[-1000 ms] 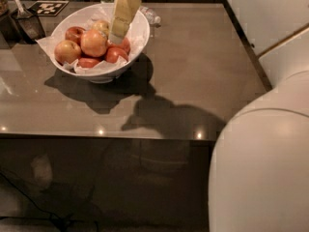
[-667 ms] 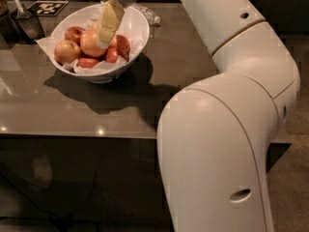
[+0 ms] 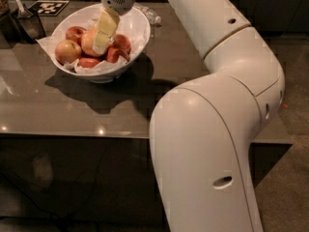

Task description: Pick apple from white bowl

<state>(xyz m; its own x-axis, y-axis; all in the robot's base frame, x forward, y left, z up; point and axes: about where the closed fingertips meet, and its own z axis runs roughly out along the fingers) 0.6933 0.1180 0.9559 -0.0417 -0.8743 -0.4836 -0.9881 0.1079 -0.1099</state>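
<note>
The white bowl (image 3: 140, 25), lined with crumpled white paper, stands at the back left of the dark table. The apple (image 3: 88, 41), large and pale orange-pink, lies in the bowl's middle. A smaller orange-red apple (image 3: 67, 51) lies to its left, with darker red apples (image 3: 121, 42) around it. My gripper (image 3: 101, 43), pale yellow, reaches down from the white wrist into the bowl. It lies right against the apple's right side and hides part of it.
My white arm (image 3: 217, 129) fills the right half of the view. A black-and-white marker tag (image 3: 48, 7) and a dark holder with a utensil (image 3: 26, 23) stand behind the bowl's left. A clear bottle (image 3: 150, 16) lies behind its right. The table's front edge (image 3: 72, 135) runs across.
The gripper has moved left and lower in the bowl, from over the right-hand apples onto the large apple. The arm has swung into the right of the view.
</note>
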